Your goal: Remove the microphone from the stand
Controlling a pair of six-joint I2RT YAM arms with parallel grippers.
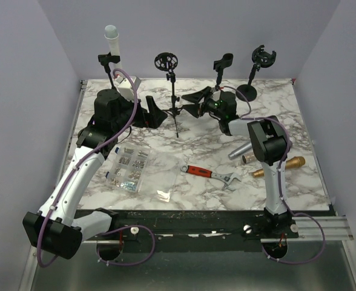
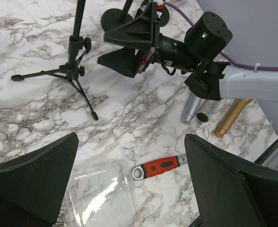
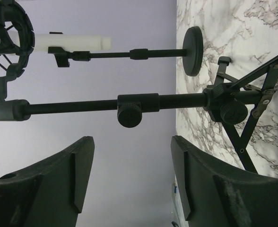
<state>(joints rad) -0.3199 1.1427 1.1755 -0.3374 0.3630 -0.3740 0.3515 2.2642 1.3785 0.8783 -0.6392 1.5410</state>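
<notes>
A white microphone (image 1: 111, 38) sits upright in the clip of the back-left stand (image 1: 108, 60). It also shows in the right wrist view (image 3: 75, 41), far beyond my fingers. My left gripper (image 1: 157, 113) is open and empty, high over the table just left of the tripod stand (image 1: 175, 97). My right gripper (image 1: 187, 103) is open and empty just right of that tripod, facing left. In the right wrist view the tripod's pole (image 3: 82, 106) crosses just past my open right gripper (image 3: 132, 175). My open left gripper (image 2: 129, 189) frames the red wrench and a clear box lid.
A clip stand (image 1: 222, 62) and a shock-mount stand (image 1: 264, 57) stand at the back right. A silver microphone (image 1: 241, 151) and a gold one (image 1: 281, 165) lie by the right arm. A red wrench (image 1: 209, 173), a screw box (image 1: 128, 167) and its clear open lid lie in front.
</notes>
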